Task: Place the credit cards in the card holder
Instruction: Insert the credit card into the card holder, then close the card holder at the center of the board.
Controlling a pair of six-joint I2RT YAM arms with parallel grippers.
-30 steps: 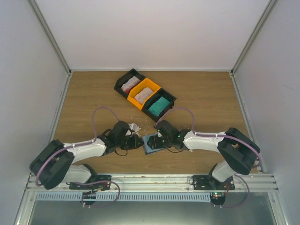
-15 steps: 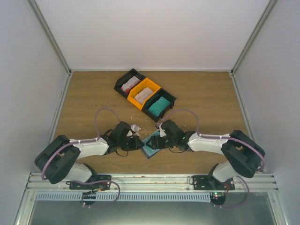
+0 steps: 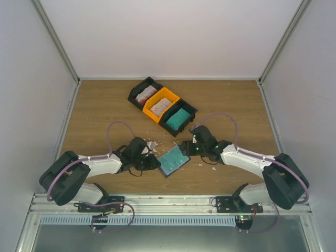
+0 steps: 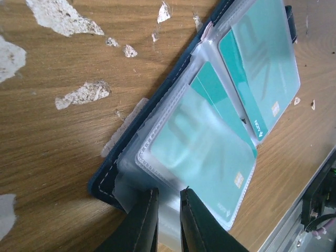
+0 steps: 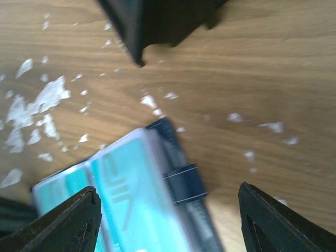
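Over the card holder [image 4: 202, 142], left fingers [image 4: 142, 226] sit narrow; right fingers [image 5: 79, 220] gape empty.

table [image 4: 47, 157]: a wood-grain top is shown, smooth, with a faint sheen.
card holder [image 4: 105, 181]: dark navy cover, leather-like; pale stitching is seen along its edge.
sleeves [image 4: 189, 136]: clear soft plastic, glossy, slightly frosted.
credit cards [image 4: 210, 84]: teal plastic, smooth, dulled where covered by the sleeves.
scraps [image 4: 81, 93]: white, paper-like, rough torn edges.
bins [image 3: 163, 102]: moulded plastic, black and orange, softly shiny.
left gripper [image 4: 169, 195]: black fingers, matt, smooth.
rail [image 3: 168, 202]: bare metal along the table's near edge.
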